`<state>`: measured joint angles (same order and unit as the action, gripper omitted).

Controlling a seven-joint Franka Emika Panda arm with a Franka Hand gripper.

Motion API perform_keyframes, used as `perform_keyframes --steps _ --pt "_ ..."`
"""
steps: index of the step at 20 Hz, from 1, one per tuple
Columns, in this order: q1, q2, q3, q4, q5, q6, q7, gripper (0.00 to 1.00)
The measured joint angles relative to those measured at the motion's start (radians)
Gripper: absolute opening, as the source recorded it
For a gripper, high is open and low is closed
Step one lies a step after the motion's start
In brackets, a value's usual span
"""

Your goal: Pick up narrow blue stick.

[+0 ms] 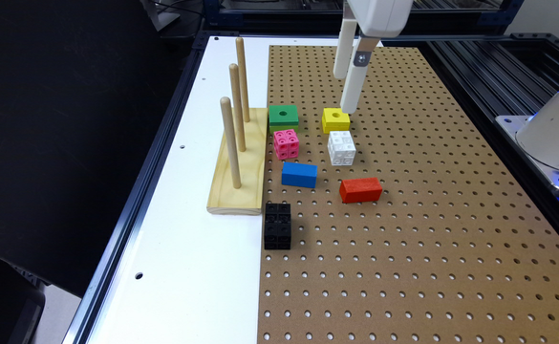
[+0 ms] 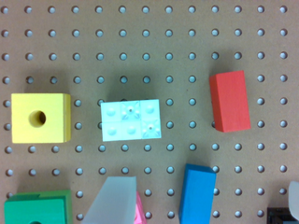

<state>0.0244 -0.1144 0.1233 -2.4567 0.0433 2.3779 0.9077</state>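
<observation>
Blue stick [image 1: 299,174] lies flat, lengthwise across pegboard [image 1: 427,239].

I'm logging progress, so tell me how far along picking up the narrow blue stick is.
Nothing looks done yet: the narrow blue stick lies flat on the pegboard, near the wooden peg stand. In hand: the gripper hangs open and empty over by the yellow block. Left: move over the stick, descend, grasp and lift.

A plain blue block [image 1: 299,174], a red block [image 1: 360,189], a black studded block [image 1: 277,225], pink [image 1: 286,144] and white [image 1: 341,147] studded cubes, yellow [image 1: 335,120] and green [image 1: 283,118] holed cubes, brown pegboard [image 1: 403,239] dotted with holes.
</observation>
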Motion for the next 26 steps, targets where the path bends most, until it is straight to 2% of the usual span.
perform_keyframes --steps 7,9,14,22,26 --pt "0.001 0.011 0.004 0.001 0.0 0.001 0.0 1.0" --pt "0.001 0.031 0.006 0.001 0.0 0.018 0.0 1.0" --pt "0.001 0.105 0.008 0.001 -0.0001 0.094 0.0 1.0" --pt "0.001 0.119 0.012 0.007 -0.0001 0.109 0.001 1.0" --pt "0.001 0.16 0.013 0.007 -0.0001 0.146 0.001 1.0"
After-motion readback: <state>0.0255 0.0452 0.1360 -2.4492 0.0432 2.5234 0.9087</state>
